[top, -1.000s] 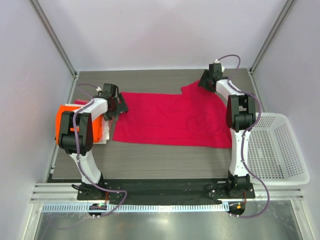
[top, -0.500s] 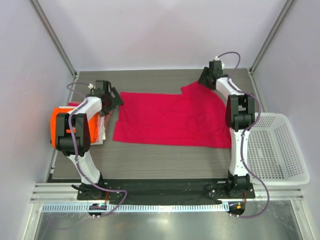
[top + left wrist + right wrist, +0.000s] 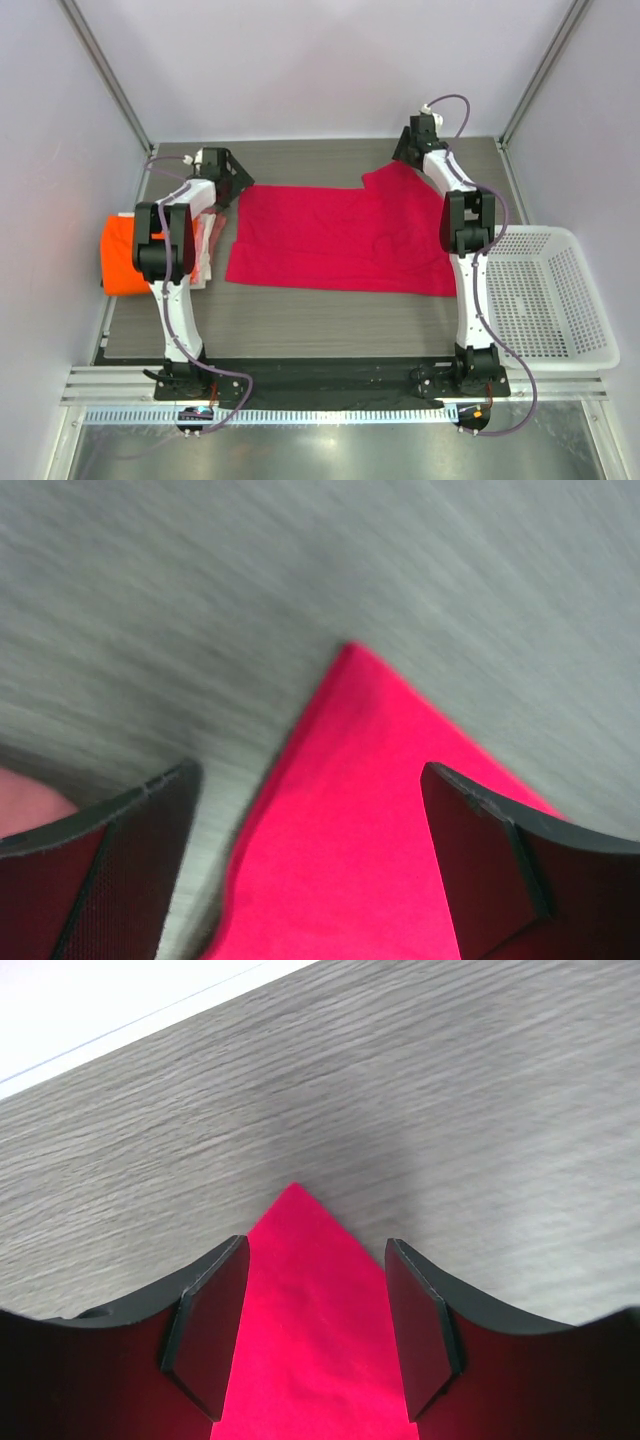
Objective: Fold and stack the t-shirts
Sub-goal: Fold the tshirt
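On grey table (image 3: 330, 312), crimson t-shirt (image 3: 340, 240), spread flat

Both YAM arms reach far forward from their bases. The left arm (image 3: 178, 315) rises steeply, its wrist bent toward the centre, and its left gripper (image 3: 238, 183) points down with the fingers (image 3: 100, 870) spread wide. The right arm (image 3: 472, 300) stretches to near full length, its right gripper (image 3: 400, 159) angled down and leftward, jaws parted, pads (image 3: 205, 1330) well apart.
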`<state>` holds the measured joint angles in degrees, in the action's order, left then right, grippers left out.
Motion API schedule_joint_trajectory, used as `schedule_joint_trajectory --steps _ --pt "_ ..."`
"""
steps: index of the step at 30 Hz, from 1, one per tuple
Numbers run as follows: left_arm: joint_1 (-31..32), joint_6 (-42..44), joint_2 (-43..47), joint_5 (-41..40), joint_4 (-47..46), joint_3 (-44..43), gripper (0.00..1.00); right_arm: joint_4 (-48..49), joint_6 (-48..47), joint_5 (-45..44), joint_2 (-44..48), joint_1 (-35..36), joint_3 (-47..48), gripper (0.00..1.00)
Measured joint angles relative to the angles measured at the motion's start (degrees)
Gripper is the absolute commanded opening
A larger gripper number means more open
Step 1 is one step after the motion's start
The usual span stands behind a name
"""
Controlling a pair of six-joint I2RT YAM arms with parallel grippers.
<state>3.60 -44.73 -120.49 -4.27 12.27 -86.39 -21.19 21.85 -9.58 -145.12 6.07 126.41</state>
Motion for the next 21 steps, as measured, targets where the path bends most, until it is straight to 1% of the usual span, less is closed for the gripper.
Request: schedule_joint_trajectory --steps 4,7,9,10,11,13,14,17,21 --pt "0.2 -0.1 -0.7 0.7 -2.9 0.0 0.94 -0.7 -1.0 -0.8 -3.5 0.8 3.7 0.61" --pt "0.2 0.1 -1.9 1.1 -3.7 -0.3 0.94 -0.8 -1.4 -1.4 -4.4 1.2 5.2 0.60" --pt "0.2 0.2 -2.0 1.4 -4.2 -0.6 0.94 -1.1 -1.6 -2.1 -5.0 1.4 6.1 0.56" --pt "0.2 0.4 -2.2 1.4 -4.3 -0.6 0.94 -1.2 -1.7 -2.4 -5.4 1.5 6.7 0.52" --pt "0.3 0.5 -2.2 1.4 -4.5 -0.6 0.94 -1.4 -1.9 -2.7 -5.9 1.6 7.5 0.39" --pt "0.2 0.9 -2.1 1.3 -4.5 -0.6 0.94 -2.0 -2.5 -3.5 -7.3 1.8 9.7 0.25" --pt "0.2 1.2 -2.1 1.3 -4.5 -0.6 0.94 -2.3 -2.4 -4.0 -7.7 2.0 10.4 0.14" --pt "0.3 1.7 -2.1 1.3 -4.6 -0.6 0.93 -2.8 -2.4 -6.6 -7.9 2.1 10.5 0.01" --pt "0.2 1.7 -2.5 1.6 -5.4 -0.6 0.88 -3.1 -2.0 -10.6 -7.9 2.1 10.4 0.01"
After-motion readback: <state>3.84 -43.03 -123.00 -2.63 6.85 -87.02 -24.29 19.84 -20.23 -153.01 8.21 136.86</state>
